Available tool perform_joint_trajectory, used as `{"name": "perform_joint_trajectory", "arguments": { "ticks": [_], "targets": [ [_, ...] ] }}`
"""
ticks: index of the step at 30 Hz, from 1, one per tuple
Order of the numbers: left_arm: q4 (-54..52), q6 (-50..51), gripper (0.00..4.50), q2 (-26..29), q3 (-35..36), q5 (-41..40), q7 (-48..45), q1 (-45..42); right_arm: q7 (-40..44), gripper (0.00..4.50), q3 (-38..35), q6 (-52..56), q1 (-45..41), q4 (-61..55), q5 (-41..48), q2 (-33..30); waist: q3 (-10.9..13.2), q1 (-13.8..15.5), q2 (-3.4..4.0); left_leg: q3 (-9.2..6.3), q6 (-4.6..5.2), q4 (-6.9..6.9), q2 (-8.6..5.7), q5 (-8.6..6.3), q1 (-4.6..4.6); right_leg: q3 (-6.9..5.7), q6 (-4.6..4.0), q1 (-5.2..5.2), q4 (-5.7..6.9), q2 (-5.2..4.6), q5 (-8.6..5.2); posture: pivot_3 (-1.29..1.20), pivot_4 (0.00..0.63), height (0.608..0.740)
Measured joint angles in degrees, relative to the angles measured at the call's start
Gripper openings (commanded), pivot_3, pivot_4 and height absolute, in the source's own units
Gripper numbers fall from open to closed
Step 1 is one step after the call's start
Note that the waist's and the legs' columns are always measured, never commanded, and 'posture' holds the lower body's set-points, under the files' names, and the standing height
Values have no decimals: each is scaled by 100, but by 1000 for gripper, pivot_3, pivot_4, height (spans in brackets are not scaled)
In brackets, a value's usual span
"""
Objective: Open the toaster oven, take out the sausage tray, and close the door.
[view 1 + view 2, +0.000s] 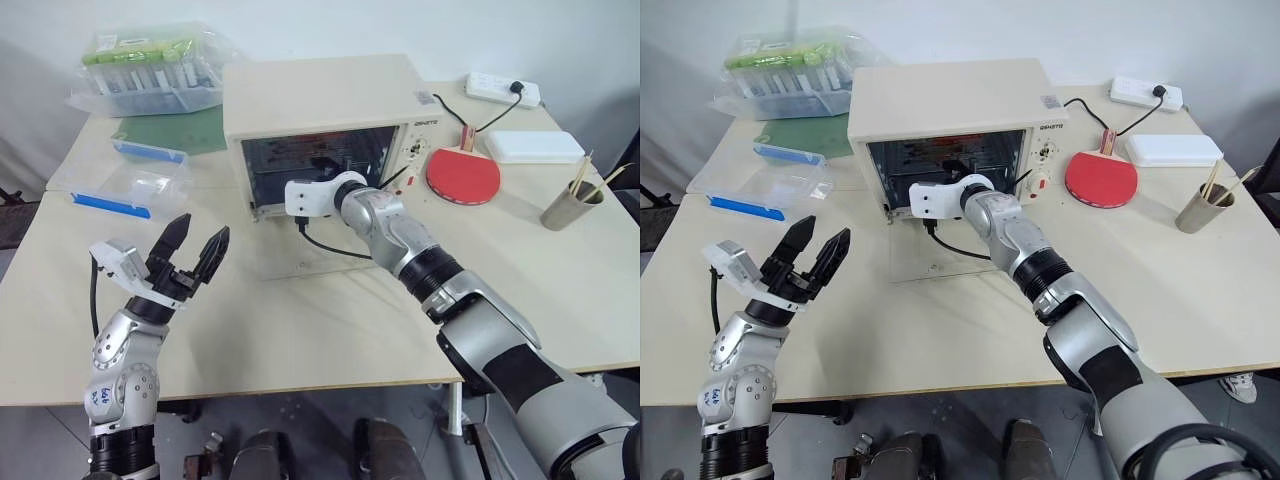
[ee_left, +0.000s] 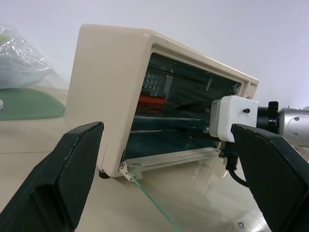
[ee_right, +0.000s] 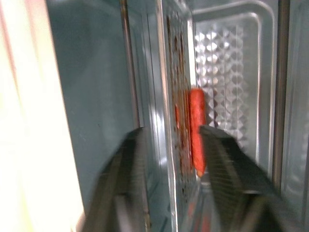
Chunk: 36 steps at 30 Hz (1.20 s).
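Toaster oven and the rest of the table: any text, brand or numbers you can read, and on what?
Small dark brand word at the top of the toaster oven's control panel: too small to read.
Markings around the oven's knobs: too small to read.
White sticker on the oven's top: unreadable.
Nothing else legible.

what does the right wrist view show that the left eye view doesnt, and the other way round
Right wrist view: the red sausage lying on the sausage tray inside the oven, with the right hand open, its fingers either side of the tray's edge.

Left eye view: the open left hand raised above the table, the lowered glass door, the red paddle, the power strip.

Both: the toaster oven with the right hand at its cavity.
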Motion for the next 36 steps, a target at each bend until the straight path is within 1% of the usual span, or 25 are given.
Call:
{"name": "perform_joint_trajectory", "arguments": {
  "ticks": [4,11,15,18,25,27,29,30,36],
  "targets": [
    [-1,-2,4500,0,2,0,14,12,-266,4423,0,-152,-196,540,-8,51,0,-8,0,1,0,-1,0,0,0,1,0,0,0,0,0,0,150,740],
    [-6,-12,4500,-5,-10,5,66,86,-953,4470,-69,-468,-749,1924,58,385,0,-28,0,1,0,-3,1,0,0,0,0,0,0,0,0,0,150,740],
    [-12,-46,4500,-14,-13,11,100,155,-1247,4470,-79,-507,-920,2407,53,523,0,-28,0,1,0,-3,1,0,0,1,0,0,0,0,0,0,150,740],
    [-33,-63,4500,-21,-13,13,141,199,-1389,3862,-67,-483,-996,2630,37,558,0,-27,0,0,0,-4,1,0,0,1,0,0,0,0,0,0,150,740],
    [-58,-129,4500,-26,-13,15,220,320,-1499,1588,7,-468,-1040,2827,-29,579,0,-35,0,1,0,-5,1,0,0,1,0,-1,0,0,0,0,150,740],
    [-58,-149,4500,-26,-13,15,242,320,-1510,821,20,-471,-1040,2827,-32,586,0,-35,0,1,0,-5,1,0,0,2,0,-1,0,0,0,0,150,740],
    [-58,-171,4500,-26,-13,15,248,319,-1525,207,27,-475,-1040,2827,-33,586,0,-35,0,1,0,-5,1,0,0,1,0,-1,0,0,0,0,150,740],
    [-58,-177,4500,-26,-13,15,249,318,-1518,11,44,-478,-1039,2837,-43,586,0,-34,0,0,0,-5,1,0,0,1,0,-1,0,0,0,0,150,740],
    [-57,-187,4500,-26,-18,15,252,313,-1540,11,91,-522,-1013,2860,-71,577,1,-33,2,0,0,-7,1,0,-2,1,0,-2,-1,0,0,0,150,740]
  ]
}}
